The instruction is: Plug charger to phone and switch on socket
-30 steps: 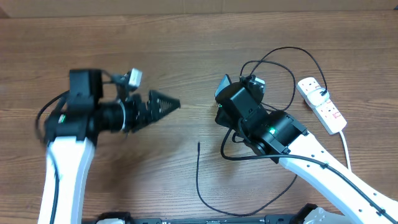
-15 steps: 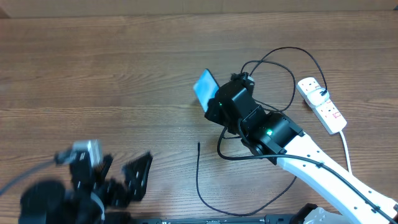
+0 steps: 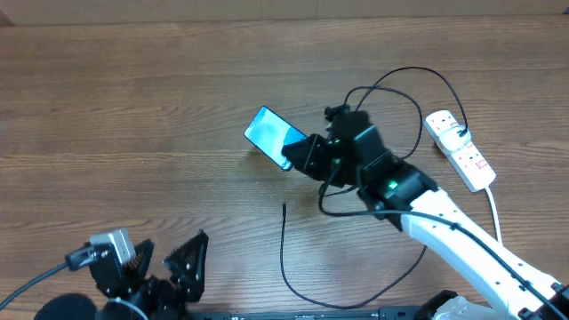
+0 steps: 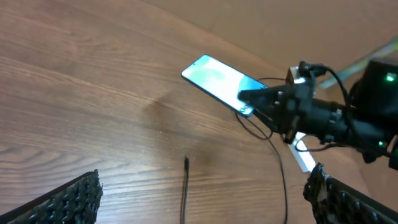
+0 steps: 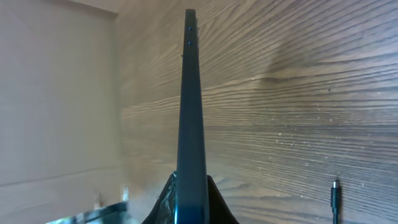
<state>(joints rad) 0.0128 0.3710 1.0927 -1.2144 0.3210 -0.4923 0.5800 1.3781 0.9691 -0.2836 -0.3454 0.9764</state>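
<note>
The phone point(image 3: 269, 135) has a light blue screen and is held above the table by my right gripper point(image 3: 300, 152), which is shut on its lower end. The right wrist view shows the phone edge-on point(image 5: 191, 112) between the fingers. The left wrist view also shows the phone point(image 4: 219, 82). The charger is a thin black cable point(image 3: 289, 271); its free tip point(image 3: 284, 208) lies on the table below the phone, and shows in the left wrist view point(image 4: 186, 163) and right wrist view point(image 5: 335, 186). The white socket point(image 3: 460, 149) lies at far right. My left gripper point(image 3: 160, 267) is open and empty at the bottom left.
The black cable loops point(image 3: 400, 98) behind my right arm toward the socket. The socket's thick white cord point(image 3: 494, 213) runs down the right side. A cardboard-coloured wall point(image 3: 267, 9) borders the table's far edge.
My right gripper has swung the phone leftward and turned its screen up. My left arm has pulled back from mid-left to the bottom left corner.
</note>
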